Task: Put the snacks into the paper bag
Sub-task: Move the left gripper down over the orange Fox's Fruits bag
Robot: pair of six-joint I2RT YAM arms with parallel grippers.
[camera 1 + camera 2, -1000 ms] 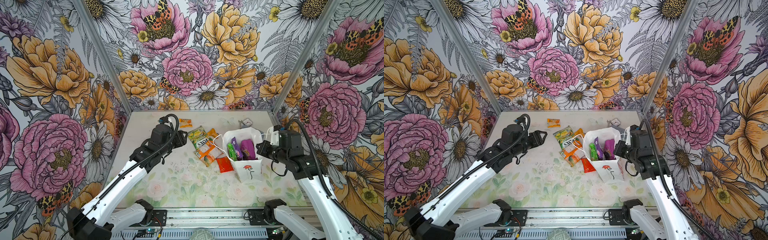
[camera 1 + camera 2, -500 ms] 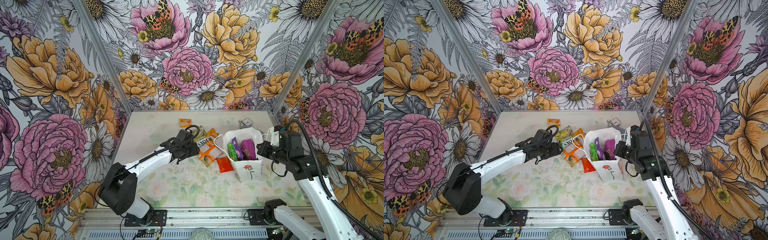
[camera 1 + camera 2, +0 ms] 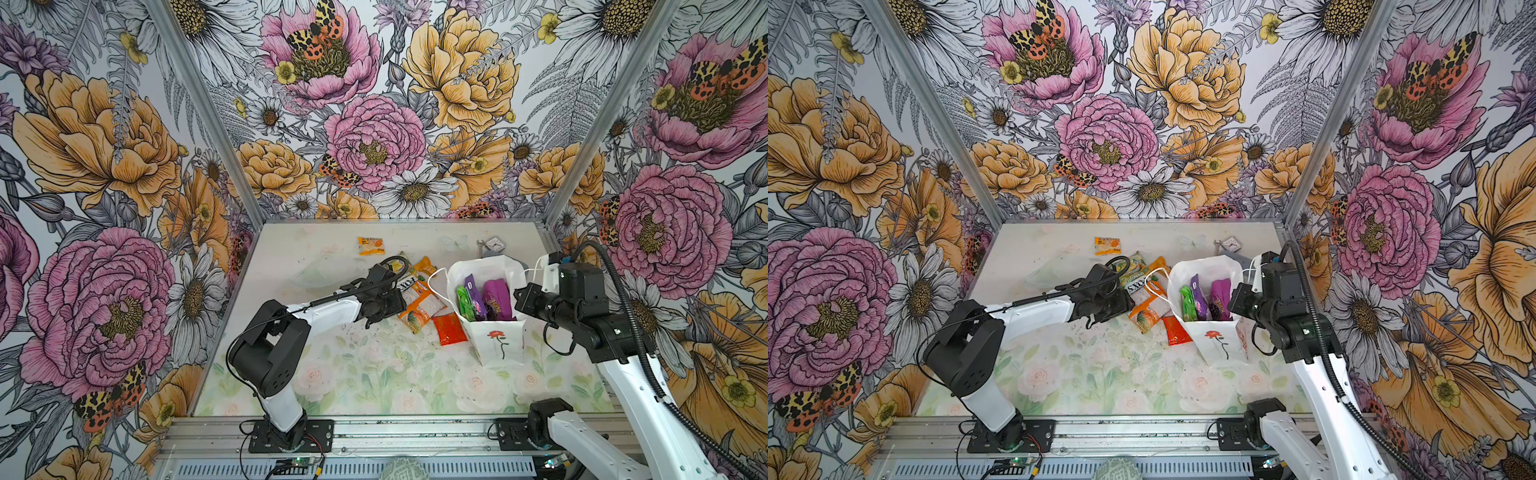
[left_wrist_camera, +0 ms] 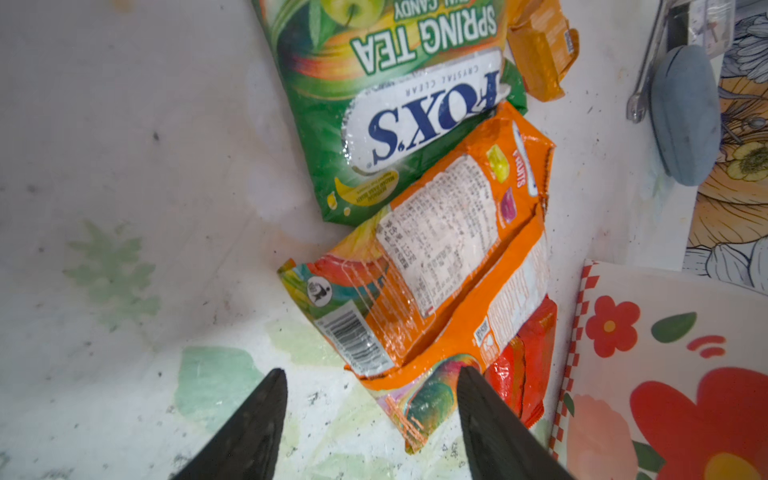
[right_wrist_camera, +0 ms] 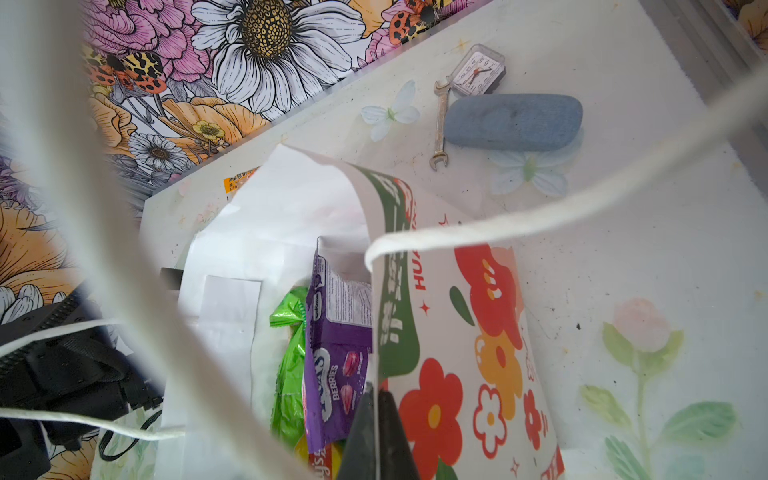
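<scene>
The left gripper point(image 4: 370, 374), fingers apart, should pinch an edge of the light, slippery orange plastic packet point(image 4: 436, 257) beside the white paper bag point(image 5: 469, 316) (right gripper point(image 5: 376, 397) clamped on its wall).

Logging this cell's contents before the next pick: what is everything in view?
paper bag: one, white with red rose, right of centre
bagged packets: at least three, green and purple, inside bag
green packet: one, left of bag
large orange packet: one, beside green packet
red packet: one, against bag
small orange packets: two, one at back, one by green packet
wrench: one, metal, behind bag
clock: one, white-faced, by wrench
oblong case: one, blue-grey, by wrench
table: one, pale floral
left pincer: open, at large orange packet
right pincer: shut on bag's rim
</scene>
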